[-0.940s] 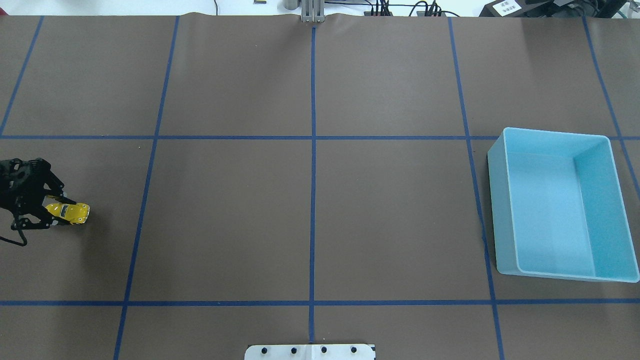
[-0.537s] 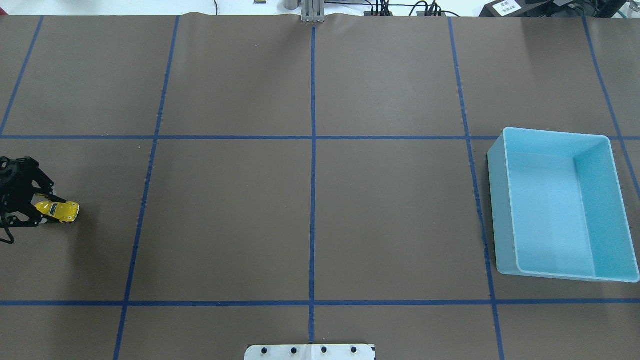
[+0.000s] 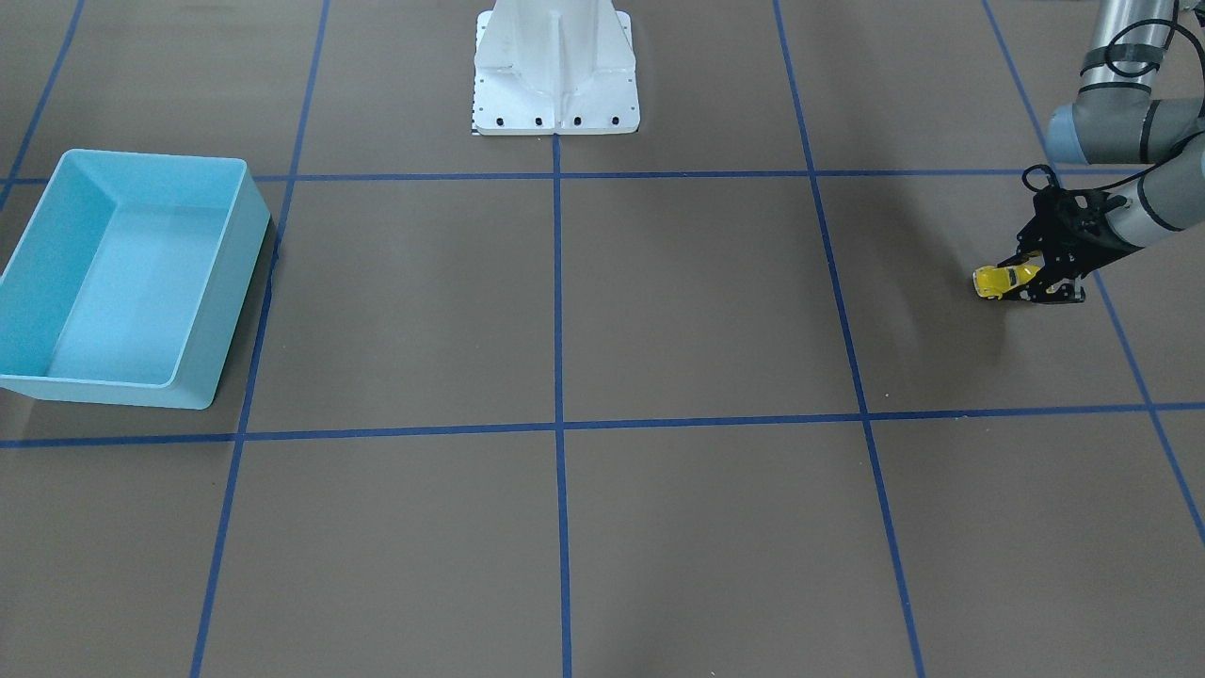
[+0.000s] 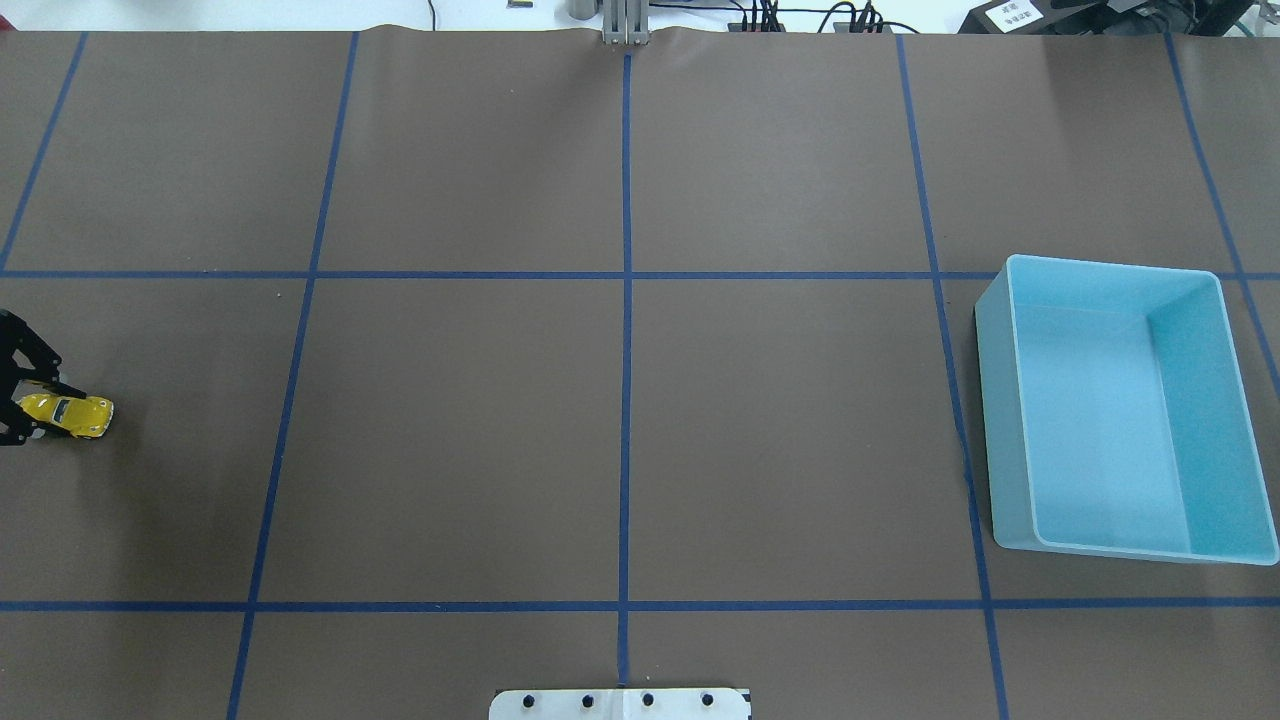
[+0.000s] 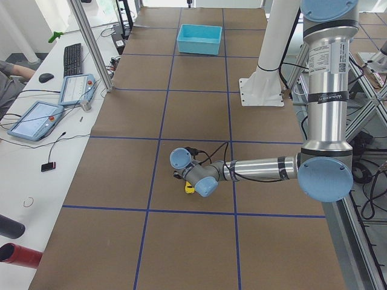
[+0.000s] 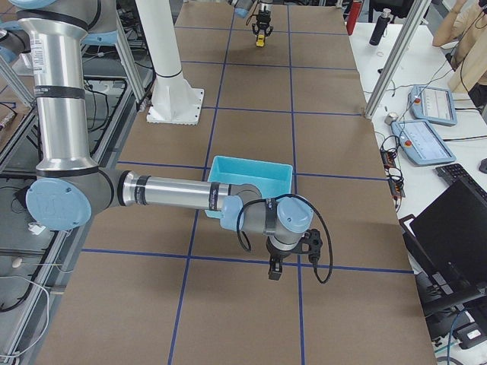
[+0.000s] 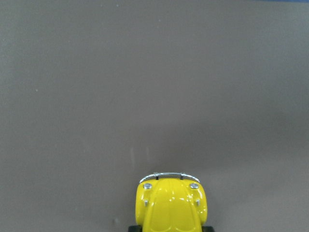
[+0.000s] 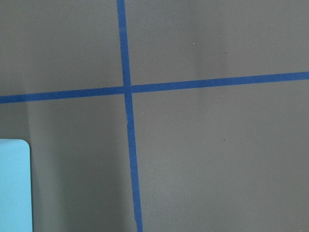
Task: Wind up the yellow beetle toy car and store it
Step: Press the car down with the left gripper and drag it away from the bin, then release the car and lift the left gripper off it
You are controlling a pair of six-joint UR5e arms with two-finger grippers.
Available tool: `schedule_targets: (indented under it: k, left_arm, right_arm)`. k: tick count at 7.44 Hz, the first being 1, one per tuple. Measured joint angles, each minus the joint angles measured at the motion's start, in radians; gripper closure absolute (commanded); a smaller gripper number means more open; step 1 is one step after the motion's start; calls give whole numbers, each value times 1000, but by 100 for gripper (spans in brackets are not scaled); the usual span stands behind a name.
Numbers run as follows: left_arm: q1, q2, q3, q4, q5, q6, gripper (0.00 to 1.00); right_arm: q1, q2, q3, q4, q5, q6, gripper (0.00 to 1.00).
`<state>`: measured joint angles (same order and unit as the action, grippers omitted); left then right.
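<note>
The yellow beetle toy car (image 4: 70, 415) is at the far left of the table, nose toward the middle. My left gripper (image 4: 28, 415) is shut on its rear part and holds it low at the brown table surface. Car (image 3: 1000, 280) and gripper (image 3: 1036, 281) also show in the front view. The left wrist view shows the car's bonnet (image 7: 171, 205) at the bottom edge. The light blue bin (image 4: 995, 400) stands empty at the far right. My right gripper (image 6: 275, 268) hangs over the table beside the bin (image 6: 251, 171); it is open.
Blue tape lines divide the brown table cover into squares. The white robot base (image 3: 555, 66) stands at the table's near edge. The right wrist view shows a tape crossing and the bin's corner (image 8: 13, 186). Operators' tablets and a keyboard lie on the side bench (image 5: 42, 118).
My left gripper has moved toward the table's left edge with the yellow car in it, most of it now past the overhead view's edge. The bin has not moved.
</note>
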<state>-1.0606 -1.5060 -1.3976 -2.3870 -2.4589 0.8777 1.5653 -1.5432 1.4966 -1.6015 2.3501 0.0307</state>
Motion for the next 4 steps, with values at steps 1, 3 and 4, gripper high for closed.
schedule_targets:
  k: [1, 3, 4]
  left_arm:
    - [-15, 0, 19, 0, -3, 29, 100]
    - [-45, 1, 46, 1, -17, 59, 51]
    - [-64, 1, 63, 1, -30, 71, 1]
  right_arm:
    - [-1, 0, 1, 0, 0, 0, 0]
    - [-2, 1, 2, 0, 0, 0, 0]
    - [-2, 1, 2, 0, 0, 0, 0]
